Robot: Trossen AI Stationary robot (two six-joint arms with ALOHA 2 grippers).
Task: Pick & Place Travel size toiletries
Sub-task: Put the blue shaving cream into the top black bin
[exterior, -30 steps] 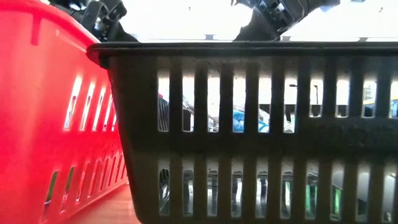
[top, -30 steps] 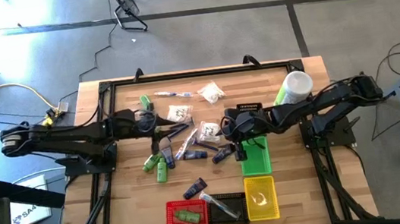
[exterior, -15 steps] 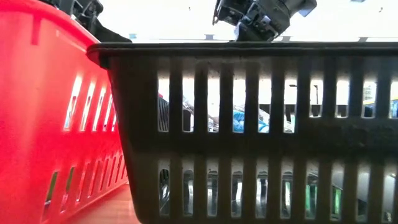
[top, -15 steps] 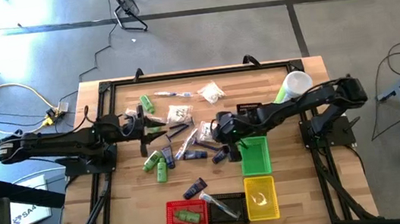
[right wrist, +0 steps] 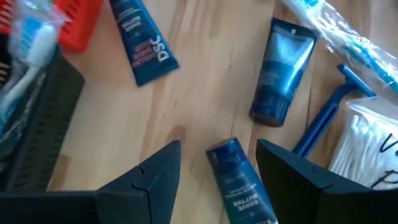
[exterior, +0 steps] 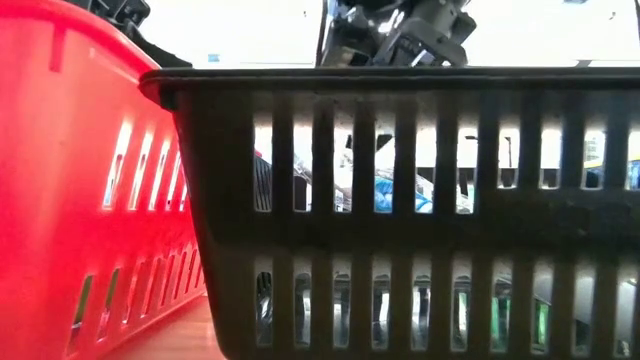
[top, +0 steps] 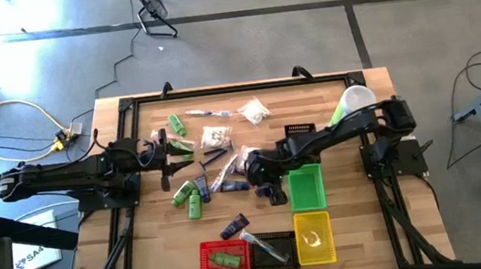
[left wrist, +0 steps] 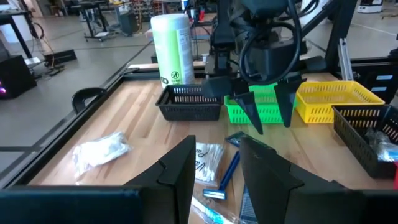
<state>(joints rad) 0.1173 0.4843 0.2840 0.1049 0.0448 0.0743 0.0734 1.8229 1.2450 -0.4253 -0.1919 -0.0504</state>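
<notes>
At the near edge of the counter (top: 336,90) stand the red basket (top: 224,259), the black basket (top: 271,251) and the yellow basket (top: 314,237), with a green basket (top: 306,188) just behind the yellow one; some items already lie in them. The step in hand seems to be the reach for a next item. The right pincer (top: 265,174) hangs low over the heap of toiletries in the middle, its fingers (right wrist: 149,177) wide apart and holding nothing, and a dark blue tube (right wrist: 239,182) lies on the wood right between them, with two other blue tubes (right wrist: 281,68) and a blue razor (right wrist: 324,121) near it. I judge that the next move calls for a straight descent around this tube, a closing, then a carry to a basket. Farther back and to the side, the left pincer (top: 162,153) waits half open and empty, above the green bottles (top: 184,196).
</notes>
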